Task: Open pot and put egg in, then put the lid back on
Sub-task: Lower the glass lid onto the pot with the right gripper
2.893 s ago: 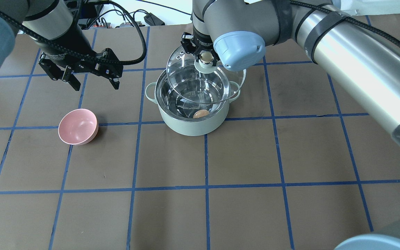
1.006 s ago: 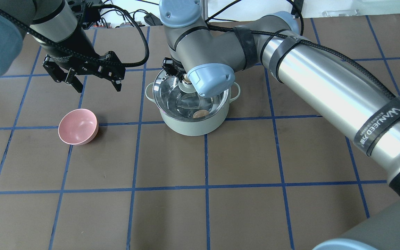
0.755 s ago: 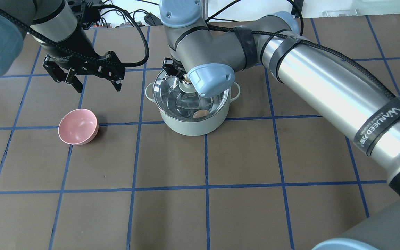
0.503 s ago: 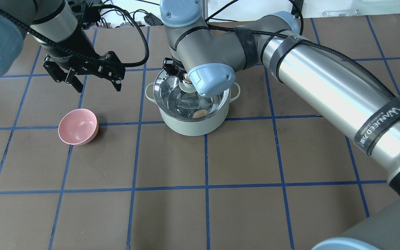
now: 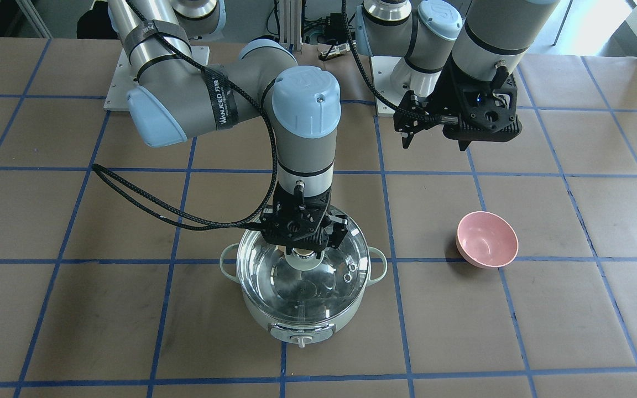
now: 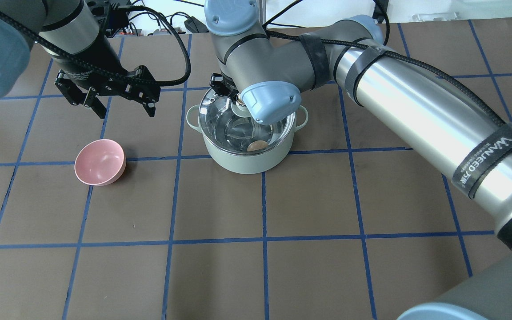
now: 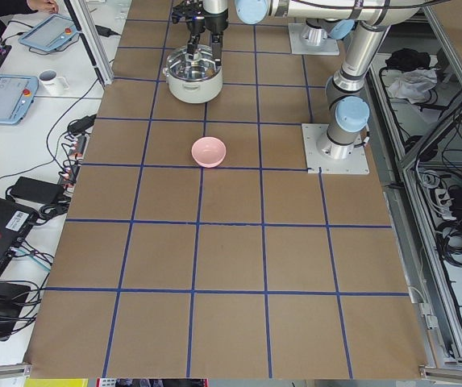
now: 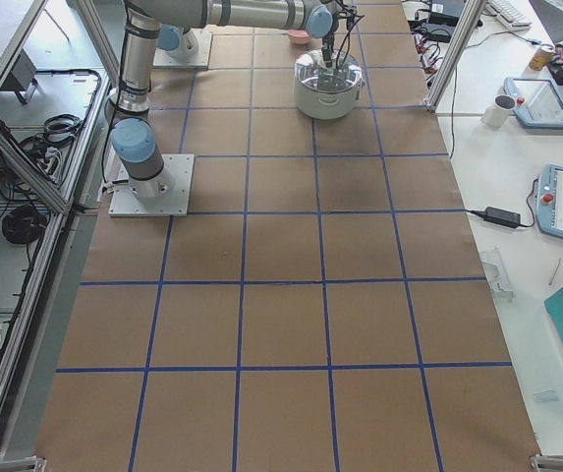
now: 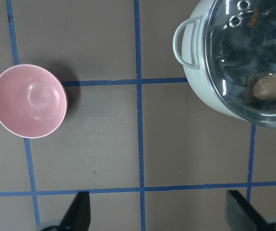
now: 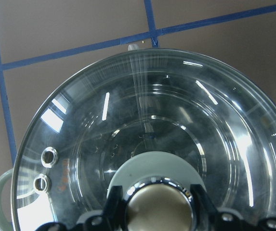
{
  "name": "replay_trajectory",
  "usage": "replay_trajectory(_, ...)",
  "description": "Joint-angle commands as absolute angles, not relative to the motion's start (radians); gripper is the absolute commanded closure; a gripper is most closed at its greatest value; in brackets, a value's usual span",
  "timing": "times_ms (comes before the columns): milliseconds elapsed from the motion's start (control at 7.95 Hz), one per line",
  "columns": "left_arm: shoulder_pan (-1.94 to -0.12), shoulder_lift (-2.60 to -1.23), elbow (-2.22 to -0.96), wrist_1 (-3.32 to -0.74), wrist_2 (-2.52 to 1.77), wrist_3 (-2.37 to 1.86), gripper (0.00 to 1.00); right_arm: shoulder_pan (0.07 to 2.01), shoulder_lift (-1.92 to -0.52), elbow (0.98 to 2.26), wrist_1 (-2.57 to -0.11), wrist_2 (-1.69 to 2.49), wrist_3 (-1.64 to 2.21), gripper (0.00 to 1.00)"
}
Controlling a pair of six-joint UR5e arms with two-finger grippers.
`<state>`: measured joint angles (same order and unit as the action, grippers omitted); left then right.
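The pot (image 6: 247,162) stands on the brown papered table (image 5: 75,309) with its control knob facing the operators' side. The glass lid (image 5: 332,276) sits level on its rim and covers the whole opening. Seen through the glass, the egg (image 6: 257,145) lies on the steel floor inside, off-centre, toward the wall on the robot's side. That puts it below the lid's knob and a little to one side of it.

The right gripper (image 10: 159,209) is directly above the pot's middle. Its two fingers (image 10: 114,208) press against either side of the tan knob, so it is clamped on the lid. The wrist above it stands straight up and down. The forearm slopes away from the wrist toward the base at the far edge.

Off to the robot's left, well apart from the pot, a pink bowl (image 5: 487,239) sits upright. Farther back again, the left gripper (image 6: 123,108) hangs above the bare table and points downward. Its fingers are spread wide with nothing between them.
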<state>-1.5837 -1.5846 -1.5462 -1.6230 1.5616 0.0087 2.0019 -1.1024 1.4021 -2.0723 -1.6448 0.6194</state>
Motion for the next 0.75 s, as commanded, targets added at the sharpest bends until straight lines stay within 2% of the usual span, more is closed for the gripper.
replay_trajectory(0,-1.585,-1.585,-1.546,-1.623,1.562,0.009,0.00,2.002,-1.100,1.402,-2.095,-1.644,0.620,0.62)
replay_trajectory(629,-1.585,-1.589,-1.546,-1.623,1.559,0.009,0.00,1.994,-1.104,1.402,-2.117,-1.647,0.620,0.63)
